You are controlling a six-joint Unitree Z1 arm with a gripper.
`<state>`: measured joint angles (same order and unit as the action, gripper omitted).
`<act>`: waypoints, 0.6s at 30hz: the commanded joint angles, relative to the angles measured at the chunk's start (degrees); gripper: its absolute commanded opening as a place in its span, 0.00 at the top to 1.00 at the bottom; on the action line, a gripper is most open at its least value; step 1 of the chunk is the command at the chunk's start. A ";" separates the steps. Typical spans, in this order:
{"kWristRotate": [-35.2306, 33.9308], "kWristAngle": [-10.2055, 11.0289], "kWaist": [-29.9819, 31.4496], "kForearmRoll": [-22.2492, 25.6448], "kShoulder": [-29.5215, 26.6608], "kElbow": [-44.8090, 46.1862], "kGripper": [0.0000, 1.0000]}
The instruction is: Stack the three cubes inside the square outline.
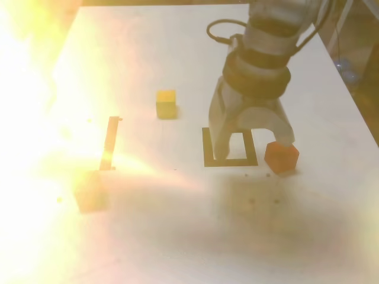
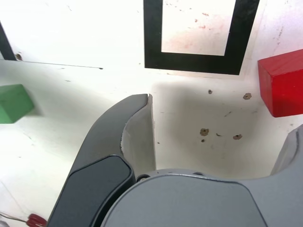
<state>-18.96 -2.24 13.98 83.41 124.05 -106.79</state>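
My gripper (image 1: 253,148) hangs open low over the table, with nothing between its fingers. In the exterior view one finger (image 1: 221,148) stands over the square outline (image 1: 207,148). The other finger is right at the red cube (image 1: 282,157), which lies just outside the outline on the exterior view's right. The yellow cube (image 1: 166,103) sits farther back on the left. The green cube (image 1: 90,190) lies near the front left, washed out by glare. The wrist view shows the square outline (image 2: 152,42), the red cube (image 2: 281,90), the green cube (image 2: 14,103) and my gripper (image 2: 218,130).
A narrow black strip (image 1: 109,142) lies between the green and yellow cubes and shows as the black strip (image 2: 4,42) in the wrist view. Strong glare hides the exterior view's left. The table's edge (image 1: 355,106) runs along the right.
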 commanded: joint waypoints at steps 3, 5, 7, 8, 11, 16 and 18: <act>-0.57 -0.22 0.08 0.22 1.47 -1.73 0.03; -0.71 -0.25 0.08 0.41 2.34 -2.99 0.03; -0.72 -0.28 0.07 0.93 3.62 -5.08 0.03; -0.72 -0.30 0.04 1.21 4.22 -6.09 0.03; -0.72 -0.47 -0.27 2.06 5.90 -8.79 0.03; -0.72 -1.03 -1.39 2.79 7.80 -10.74 0.04; -0.72 -1.22 -1.90 2.93 8.48 -11.14 0.05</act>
<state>-19.62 -3.26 12.44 85.98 131.96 -117.33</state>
